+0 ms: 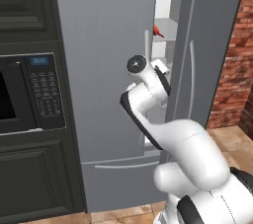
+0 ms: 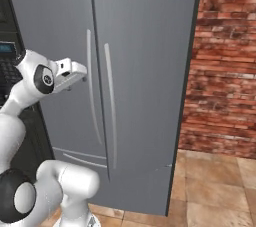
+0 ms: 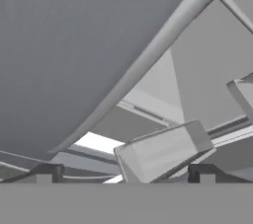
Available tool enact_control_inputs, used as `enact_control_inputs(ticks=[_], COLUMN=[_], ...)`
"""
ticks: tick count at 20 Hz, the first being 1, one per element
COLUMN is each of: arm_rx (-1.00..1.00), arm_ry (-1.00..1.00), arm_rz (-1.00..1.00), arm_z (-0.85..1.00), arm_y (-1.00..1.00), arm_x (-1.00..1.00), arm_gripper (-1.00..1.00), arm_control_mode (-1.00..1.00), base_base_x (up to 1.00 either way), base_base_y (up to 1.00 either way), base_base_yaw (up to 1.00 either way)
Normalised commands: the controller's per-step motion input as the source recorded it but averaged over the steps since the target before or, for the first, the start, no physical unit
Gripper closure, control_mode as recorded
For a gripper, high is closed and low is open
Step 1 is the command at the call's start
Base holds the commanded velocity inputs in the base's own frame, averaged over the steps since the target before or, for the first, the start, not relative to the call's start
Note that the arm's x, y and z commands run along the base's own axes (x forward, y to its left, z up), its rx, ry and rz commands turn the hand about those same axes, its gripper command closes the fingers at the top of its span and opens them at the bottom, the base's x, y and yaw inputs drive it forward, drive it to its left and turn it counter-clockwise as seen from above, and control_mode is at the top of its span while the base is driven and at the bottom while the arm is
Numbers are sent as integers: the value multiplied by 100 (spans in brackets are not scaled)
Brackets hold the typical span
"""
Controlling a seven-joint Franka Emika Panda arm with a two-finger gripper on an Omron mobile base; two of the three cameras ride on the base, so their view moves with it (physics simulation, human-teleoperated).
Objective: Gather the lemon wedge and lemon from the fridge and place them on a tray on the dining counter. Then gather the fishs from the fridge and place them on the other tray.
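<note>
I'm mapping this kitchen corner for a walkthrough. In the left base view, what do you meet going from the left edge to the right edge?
Microwave → left fridge door → red fish in the door gap → right fridge door → brick wall.

1 fridge [image 1: 108,70] w/ 2 doors & 2 long handles, 1 microwave [image 1: 29,94], 1 red fish [image 1: 158,31] partly seen

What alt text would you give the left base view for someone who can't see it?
A white robot arm reaches toward a tall grey fridge whose right door stands slightly ajar, showing a white interior and something small and red on a shelf. A dark cabinet with a microwave stands to the left.
</note>
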Motion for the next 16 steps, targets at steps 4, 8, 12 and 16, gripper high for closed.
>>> enact_control_inputs(ticks=[4,8,12,16], arm_rx=[-9,-6,-3,0], arm_ry=[24,15,14,13], arm_rz=[-6,-3,-6,-4], arm_z=[0,-3,-10,-11], arm_y=[-7,-31,-52,-68], arm_x=[66,36,12,0], arm_gripper=[-100,-100,-100,-100], arm_control_mode=[-100,-100,-100,-100], base_base_x=[0,0,0,0], base_base_y=[0,0,0,0], base_base_yaw=[0,0,0,0])
